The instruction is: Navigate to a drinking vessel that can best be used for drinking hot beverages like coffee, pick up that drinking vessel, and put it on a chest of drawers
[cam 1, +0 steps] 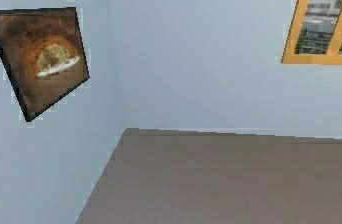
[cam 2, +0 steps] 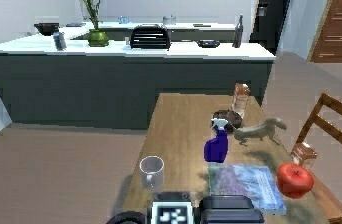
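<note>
In the arm side view a kitchen counter (cam 2: 129,55) spans the upper frame, with a toaster (cam 2: 149,37) on it. Below, a table (cam 2: 179,120) bears a cup (cam 2: 152,170) at lower left, a spray bottle (cam 2: 216,147) at centre and a round fruit (cam 2: 295,180) at lower right. A chair (cam 2: 329,125) stands at the right edge.

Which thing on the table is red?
The round fruit-like thing toward the arm side view's right; the spray bottle is blue and the cup is pale grey.
</note>
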